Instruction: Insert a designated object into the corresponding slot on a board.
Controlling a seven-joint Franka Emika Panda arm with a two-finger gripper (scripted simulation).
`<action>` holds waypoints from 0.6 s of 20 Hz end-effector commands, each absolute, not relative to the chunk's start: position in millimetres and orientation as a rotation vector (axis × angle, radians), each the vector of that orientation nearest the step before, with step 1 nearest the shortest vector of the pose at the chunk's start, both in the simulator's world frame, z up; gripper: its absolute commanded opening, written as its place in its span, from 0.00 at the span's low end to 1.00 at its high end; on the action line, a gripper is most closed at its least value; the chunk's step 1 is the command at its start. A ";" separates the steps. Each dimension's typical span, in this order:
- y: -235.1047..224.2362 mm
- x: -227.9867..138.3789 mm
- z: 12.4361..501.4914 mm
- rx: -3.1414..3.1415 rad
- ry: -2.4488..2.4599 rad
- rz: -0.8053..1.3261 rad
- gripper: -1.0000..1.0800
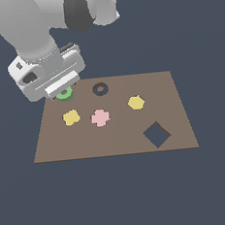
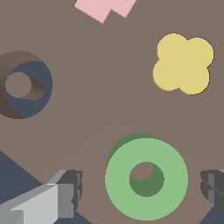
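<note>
The green ring [image 1: 64, 94] lies flat on the brown board [image 1: 173, 113] near its far corner on the exterior view's left, partly hidden under the gripper body. In the wrist view the green ring [image 2: 146, 178] sits between the two fingertips [image 2: 72, 192], with a gap on each side. My gripper [image 2: 142, 190] is open and low over the ring. The ring-shaped slot [image 1: 100, 89] with its brown centre peg is a short way to the ring's right in the exterior view, and shows as the slot [image 2: 27, 84] in the wrist view.
On the board lie a yellow clover piece [image 1: 71, 117], a pink cross [image 1: 100, 117] and a yellow hexagon-like piece [image 1: 136, 102]. A dark diamond hole [image 1: 156, 134] is near the front right. The arm looms over the far left corner.
</note>
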State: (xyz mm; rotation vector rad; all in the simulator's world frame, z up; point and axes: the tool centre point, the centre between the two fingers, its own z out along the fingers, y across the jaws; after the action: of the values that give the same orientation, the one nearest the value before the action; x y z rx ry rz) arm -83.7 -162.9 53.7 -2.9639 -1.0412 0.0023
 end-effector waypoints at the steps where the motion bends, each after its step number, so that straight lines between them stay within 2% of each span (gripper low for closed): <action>1: -166.3 -83.2 51.3 -2.956 -1.064 0.000 0.96; 12: -168.0 -82.7 38.4 -2.953 -1.072 0.000 0.96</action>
State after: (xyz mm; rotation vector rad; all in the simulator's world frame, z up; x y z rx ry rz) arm -82.4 -168.2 43.1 -2.9540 -1.0713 -0.0010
